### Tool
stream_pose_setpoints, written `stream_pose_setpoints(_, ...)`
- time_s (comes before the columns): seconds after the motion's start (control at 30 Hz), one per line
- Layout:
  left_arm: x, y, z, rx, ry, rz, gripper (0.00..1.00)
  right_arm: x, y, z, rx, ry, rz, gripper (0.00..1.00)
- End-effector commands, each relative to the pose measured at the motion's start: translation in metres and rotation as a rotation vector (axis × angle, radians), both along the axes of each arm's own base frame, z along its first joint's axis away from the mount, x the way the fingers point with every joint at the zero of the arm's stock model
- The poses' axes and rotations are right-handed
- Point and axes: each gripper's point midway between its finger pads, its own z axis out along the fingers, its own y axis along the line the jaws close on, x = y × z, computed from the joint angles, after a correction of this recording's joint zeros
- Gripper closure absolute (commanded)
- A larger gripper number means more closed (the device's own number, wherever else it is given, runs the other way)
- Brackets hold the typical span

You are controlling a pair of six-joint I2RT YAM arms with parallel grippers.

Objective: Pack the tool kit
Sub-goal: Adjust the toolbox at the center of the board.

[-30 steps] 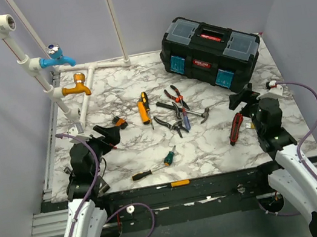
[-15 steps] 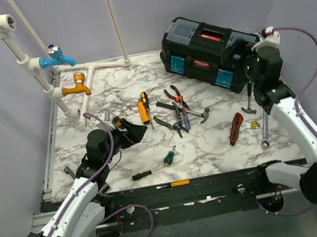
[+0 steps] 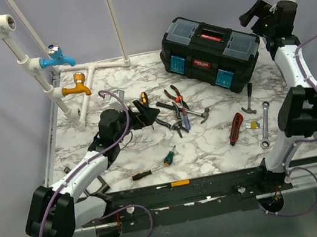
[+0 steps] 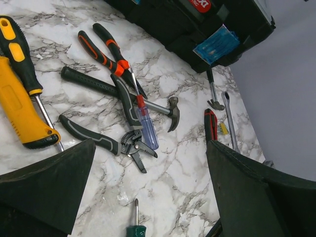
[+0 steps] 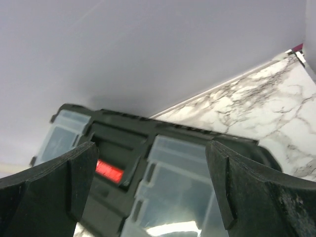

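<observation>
The tool kit's black toolbox (image 3: pixel 211 51) stands shut at the back right, its clear lid compartments (image 5: pixel 182 182) filling the right wrist view. Loose tools lie mid-table: orange-handled pliers (image 4: pixel 106 47), a hammer (image 4: pixel 118 91), grey pliers (image 4: pixel 98 138), a blue screwdriver (image 4: pixel 148 129), a yellow knife (image 4: pixel 19 113) and a green screwdriver (image 4: pixel 134 228). My left gripper (image 3: pixel 145 113) hovers open just left of that pile, nothing between its fingers. My right gripper (image 3: pixel 252 14) is raised high over the toolbox's right end, open and empty.
A red-black knife (image 3: pixel 236 127), a wrench (image 3: pixel 264 127) and a small hammer (image 3: pixel 248 99) lie at the right. An orange-black screwdriver (image 3: pixel 142 174) lies near the front, and a yellow one (image 3: pixel 173 184) on the frame. White pipes with a blue tap (image 3: pixel 56 58) and an orange tap (image 3: pixel 76 87) stand at the back left.
My left arm has stretched right toward the tool pile. My right arm has lifted from the table's right side and swung back above the toolbox. Both grippers stayed open.
</observation>
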Motion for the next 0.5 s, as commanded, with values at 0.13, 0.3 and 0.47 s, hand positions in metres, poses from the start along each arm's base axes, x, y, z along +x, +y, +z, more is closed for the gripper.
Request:
stream_pose_setpoints(0.13, -0.012, 0.008, 0.028, 0.042, -0.14, -0.021, 0.02, 0.04, -0.047, -0.042, 0.026, 0.087, -0.05, 0.0)
stream_pose_setpoints(0.3, -0.024, 0.031, 0.026, 0.089, -0.159, 0.046, 0.01, 0.051, -0.059, -0.066, 0.001, 0.096, -0.064, 0.0)
stream_pose_setpoints(0.47, -0.033, 0.046, 0.023, 0.107, -0.175, 0.092, 0.02, 0.047, -0.063, -0.063, -0.01, 0.039, -0.101, 0.0)
